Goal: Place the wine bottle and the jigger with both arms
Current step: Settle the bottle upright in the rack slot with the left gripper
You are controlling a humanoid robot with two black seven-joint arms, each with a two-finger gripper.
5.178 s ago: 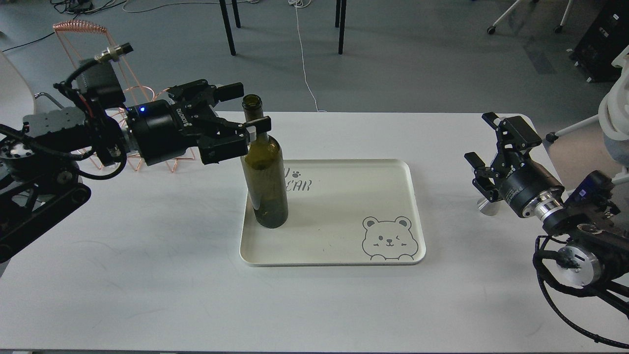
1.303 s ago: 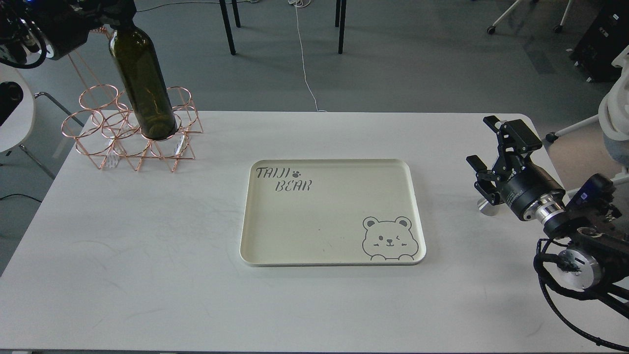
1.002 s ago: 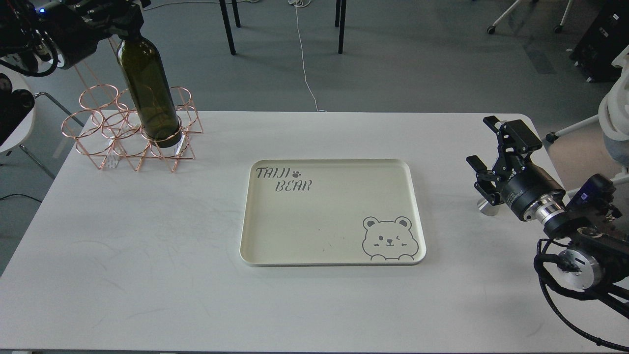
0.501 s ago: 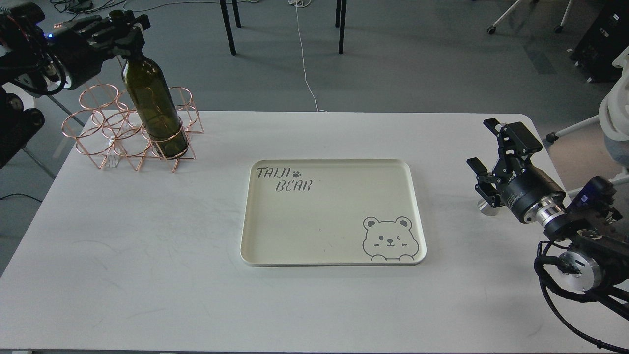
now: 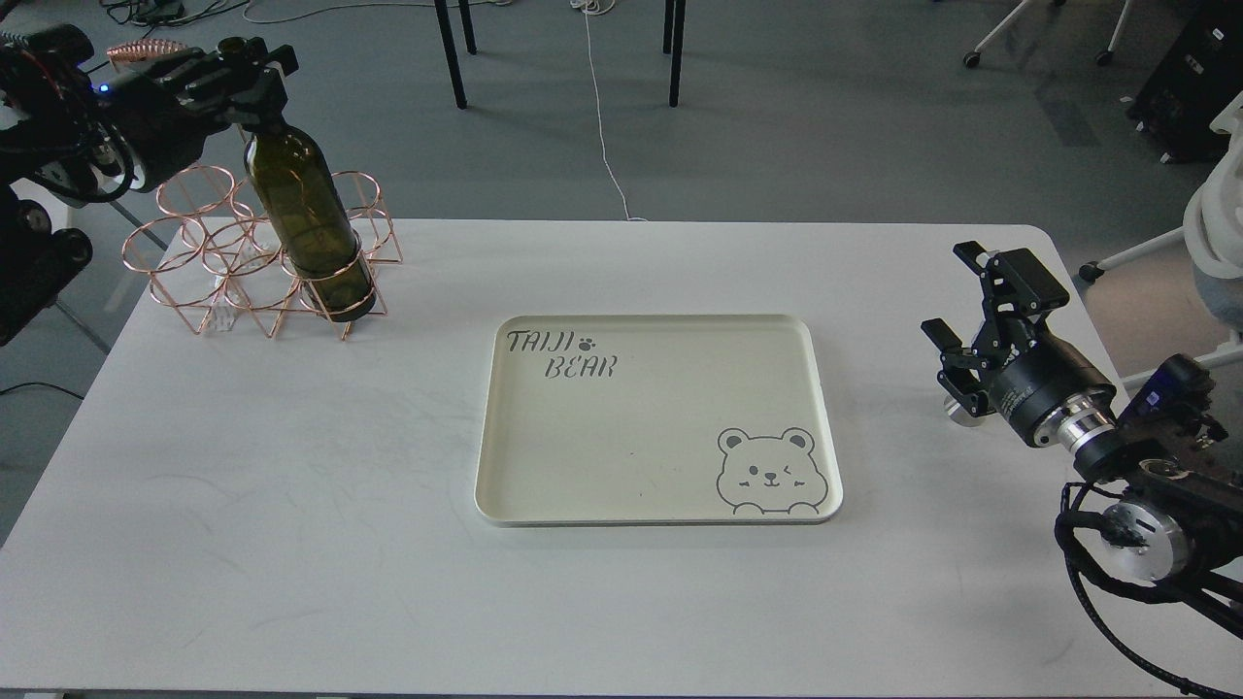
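The tall dark olive-green glass wine bottle (image 5: 309, 218) looks smooth and glossy. The copper-coloured wire rack (image 5: 209, 262) is thin shiny metal. The cream rectangular tray (image 5: 825, 427) has a matt finish. The white bench (image 5: 291, 534) is matt, faintly scuffed.

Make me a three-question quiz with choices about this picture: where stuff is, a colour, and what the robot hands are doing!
1. Where is the tall dark olive-green glass wine bottle?
A. on the cream bear tray
B. in the copper wire rack
C. lying on the white table

2. What colour is the bear drawn on the cream rectangular tray?
A. grey
B. red
C. blue

3. What is the left pincer doing?
A. hanging open
B. gripping a cup
C. gripping the bottle's neck

Answers: 1 B, its base sits inside a copper ring; 2 A, grey outline; 3 C, fingers clamp the neck.
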